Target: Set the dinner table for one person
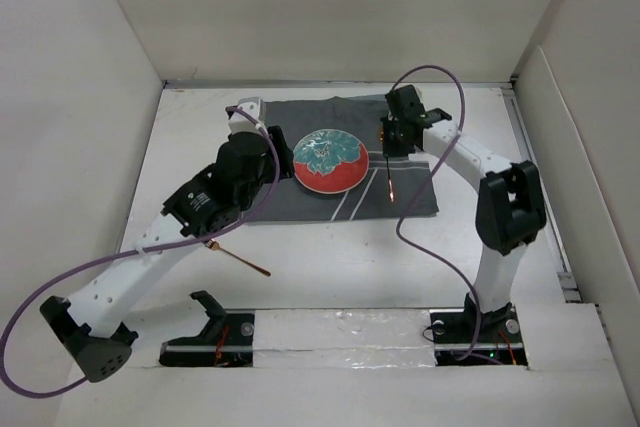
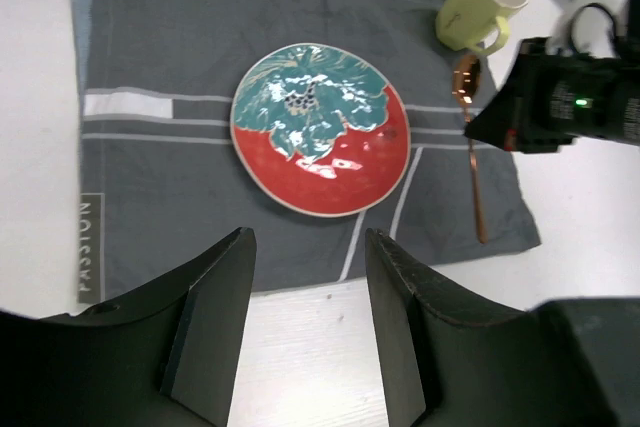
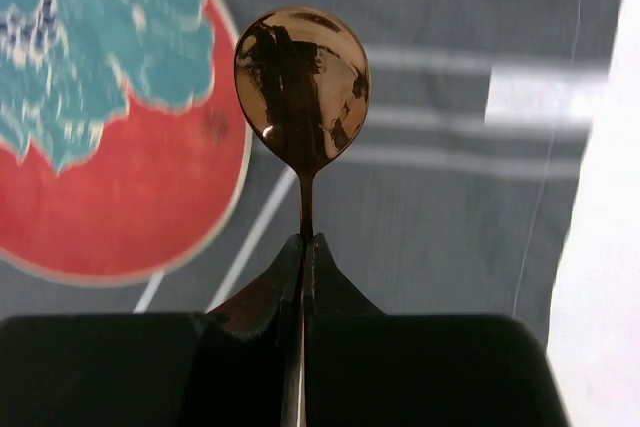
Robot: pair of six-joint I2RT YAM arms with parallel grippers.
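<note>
One place setting is taking shape on the dinner table (image 1: pixel 350 257), the broad white surface walled by white panels that carries everything here. A dark grey placemat (image 2: pixel 170 47) with thin pale stripes lies toward the table's far edge, about midway along it, and a red plate (image 2: pixel 320 127) with a teal pattern sits at the mat's centre, as the anchor the other pieces are arranged around.

The right gripper (image 3: pixel 303 242) has its claw pressed together on the thin neck of a copper-coloured spoon (image 3: pixel 302 77), just below the bowl. The spoon lies along the mat's right side, just beside the plate but apart from it, bowl toward the far edge and handle toward the near edge, which reads as the usual cutlery spot. Whether it rests on the cloth or hangs just above it I cannot tell. A pale yellow-green mug (image 2: pixel 478 2) stands off the mat's far right corner, handle turned toward the spoon.

The left gripper (image 2: pixel 308 247) hovers over the mat's left side with its claw spread and nothing between the fingers, facing the plate. Well behind it, on bare table toward the near left, lies a second slender copper-coloured piece of cutlery (image 1: pixel 240 258), too small to name; in my judgement it is the next thing to fetch.

The only legible writing is a word ending in STON, printed sideways on the mat's left border.
</note>
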